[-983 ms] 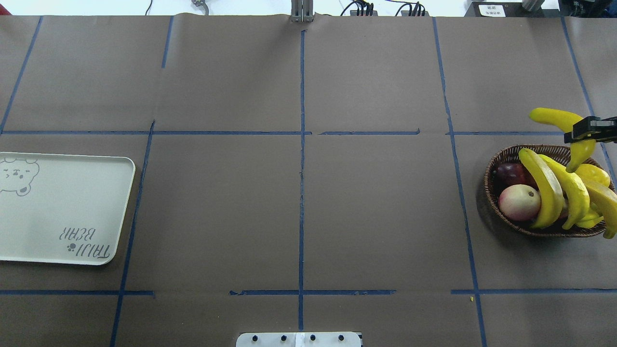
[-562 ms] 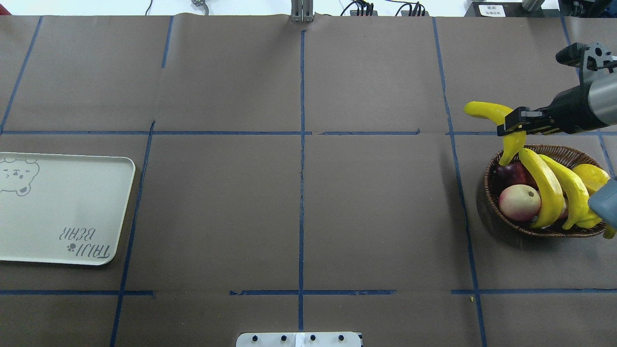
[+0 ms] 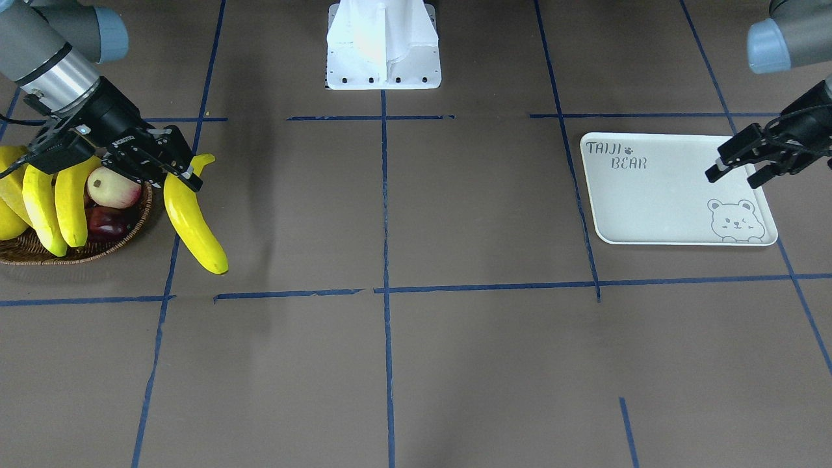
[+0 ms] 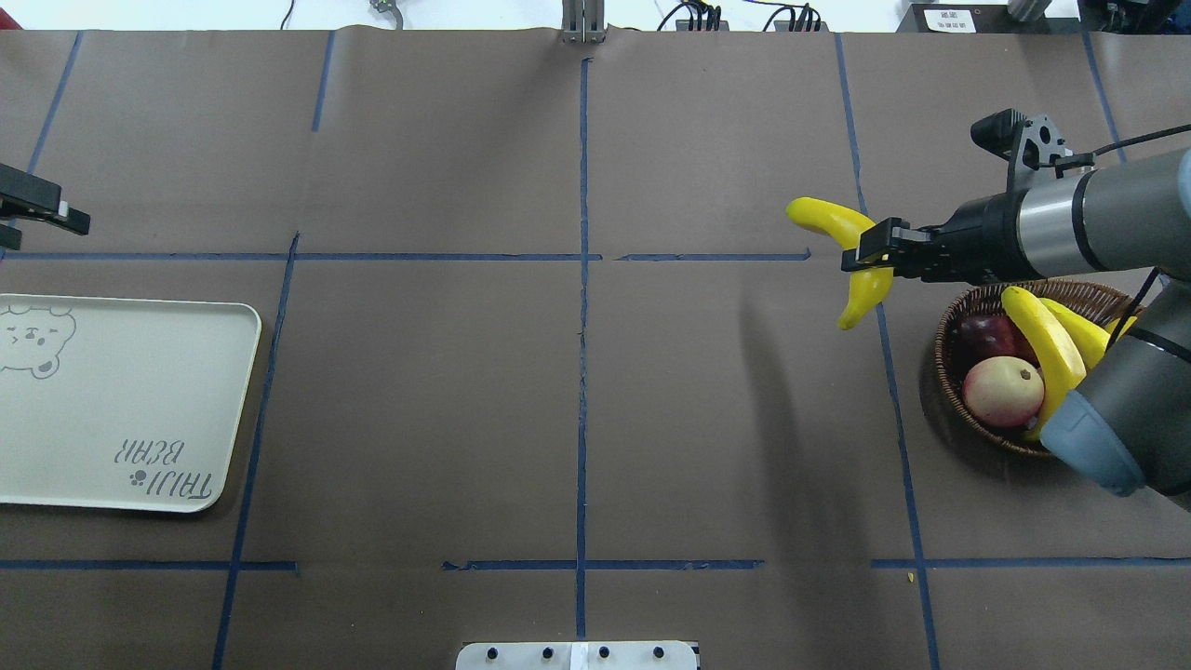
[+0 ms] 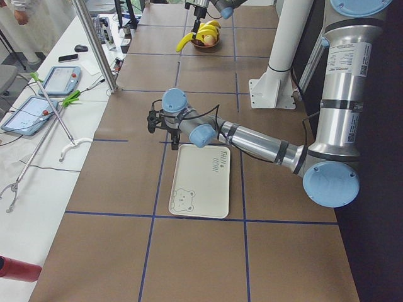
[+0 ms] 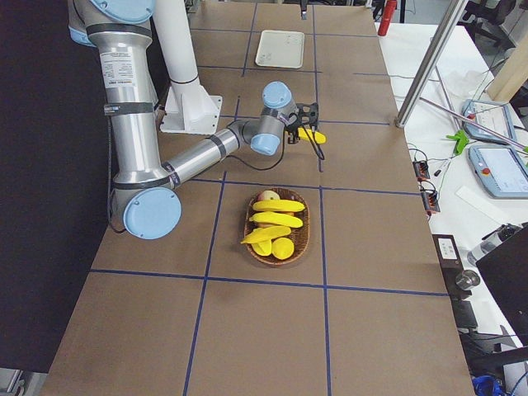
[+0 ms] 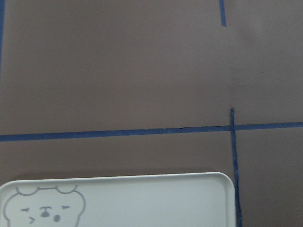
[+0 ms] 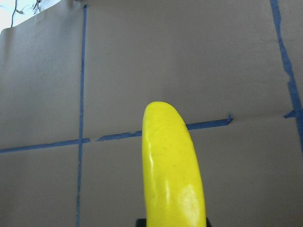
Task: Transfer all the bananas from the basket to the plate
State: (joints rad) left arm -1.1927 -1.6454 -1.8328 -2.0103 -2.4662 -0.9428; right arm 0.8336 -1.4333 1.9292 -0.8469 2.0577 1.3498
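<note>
My right gripper [image 4: 870, 256] is shut on a yellow banana [image 4: 828, 219] and holds it in the air just left of the wicker basket [image 4: 942, 344]. The held banana also fills the right wrist view [image 8: 173, 175] and hangs beside the basket in the front view [image 3: 192, 231]. Several more bananas [image 4: 1047, 335] lie in the basket [image 3: 39, 255]. The off-white bear plate [image 4: 121, 400] lies at the far left with nothing on it. My left gripper [image 3: 736, 174] is open and empty, raised over the plate's far side [image 3: 656, 201].
A round cream-and-pink fruit [image 4: 1003, 391] and a dark red fruit [image 4: 984, 335] share the basket. The right arm's elbow [image 4: 1117, 419] hangs over the basket's near side. The robot base [image 3: 383, 45] stands at mid table edge. Blue tape lines cross the brown table.
My right gripper has carried the banana leftward, from above the basket to beyond its left rim. My left gripper has come into view at the overhead view's left edge.
</note>
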